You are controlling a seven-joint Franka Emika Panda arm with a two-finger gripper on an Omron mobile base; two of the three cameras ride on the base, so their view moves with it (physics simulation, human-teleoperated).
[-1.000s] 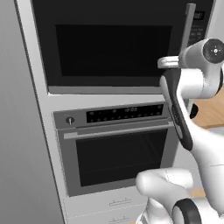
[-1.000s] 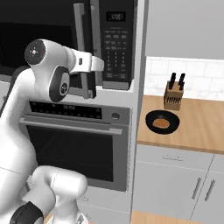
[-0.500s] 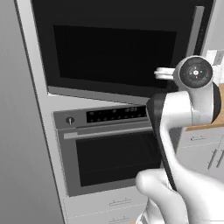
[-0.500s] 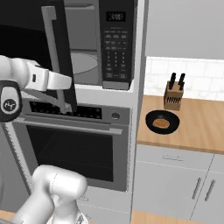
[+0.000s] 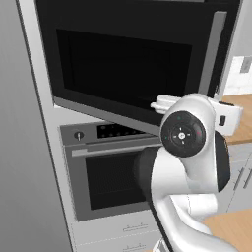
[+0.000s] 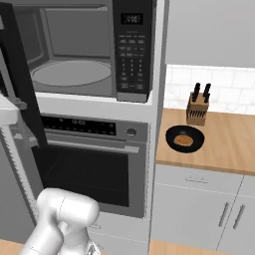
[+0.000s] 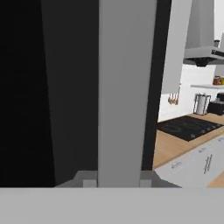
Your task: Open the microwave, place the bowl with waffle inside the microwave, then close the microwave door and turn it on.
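The microwave (image 6: 132, 55) stands open above the oven, its grey cavity and round turntable (image 6: 72, 72) exposed. The microwave door (image 5: 128, 64), a black glossy panel, is swung far out to the left, and I see its edge as a dark strip (image 6: 20, 84). My gripper (image 7: 118, 181) is shut on the door's vertical silver bar handle (image 7: 127, 87) (image 5: 211, 49), which runs up between the two fingertips (image 7: 89, 181). The black bowl with waffle (image 6: 184, 139) sits on the wooden counter to the right of the oven, far from the gripper.
A steel-fronted oven (image 6: 84, 164) with a horizontal handle sits under the microwave. A knife block (image 6: 197, 107) stands behind the bowl against the tiled wall. A tall grey panel (image 5: 24, 147) rises at the left. A black cooktop (image 7: 188, 127) lies on a farther counter.
The door has swung much wider, pulled by its handle toward the left and toward the base. The arm has swept across in front of the left base camera. The bowl has not moved.
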